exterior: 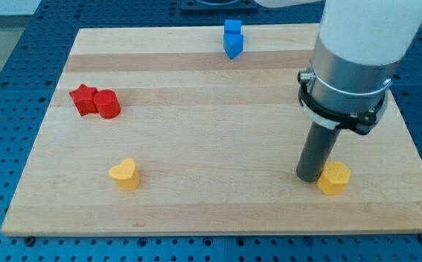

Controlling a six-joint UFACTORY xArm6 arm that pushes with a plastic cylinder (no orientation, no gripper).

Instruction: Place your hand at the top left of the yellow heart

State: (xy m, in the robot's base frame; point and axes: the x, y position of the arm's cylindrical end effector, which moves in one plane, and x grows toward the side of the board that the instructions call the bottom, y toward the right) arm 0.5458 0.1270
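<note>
The yellow heart (pixel 125 175) lies on the wooden board (pixel 218 131) at the view's lower left. My tip (pixel 310 177) stands on the board at the view's lower right, far to the right of the heart. It touches or nearly touches the left side of a yellow hexagon-like block (pixel 335 178).
A red star block (pixel 84 100) and a red cylinder (pixel 108 104) sit together at the view's left. Two blue blocks (pixel 232 38) stand close together at the view's top centre. The arm's white body (pixel 364 44) hangs over the board's right side.
</note>
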